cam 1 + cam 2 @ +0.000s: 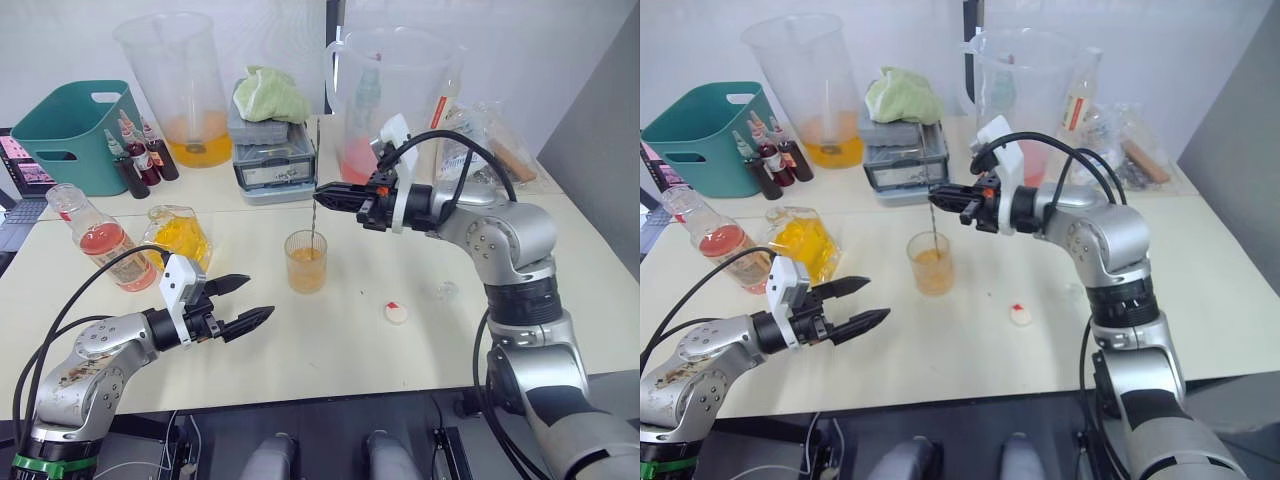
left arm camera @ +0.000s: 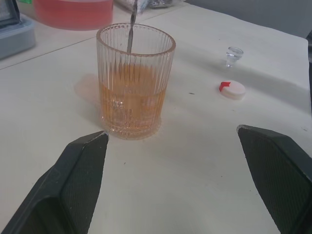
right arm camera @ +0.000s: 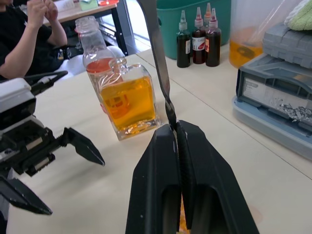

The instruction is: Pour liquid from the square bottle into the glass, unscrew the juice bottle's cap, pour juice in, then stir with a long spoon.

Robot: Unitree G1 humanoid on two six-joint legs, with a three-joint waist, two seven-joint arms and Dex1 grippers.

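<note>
Left wrist view, ribbed glass (image 2: 134, 83) (half-full, orange)

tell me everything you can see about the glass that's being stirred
The glass is a small clear tumbler with fine vertical ribs and a thick base, standing upright on the cream table. It is roughly half full of cloudy orange liquid. The long spoon stands nearly upright in it, its lower end dipping into the liquid, pinched higher up by the right claw. The open left claw waits beside the glass without touching it. A faint wet ring shows on the table around its base.
</note>
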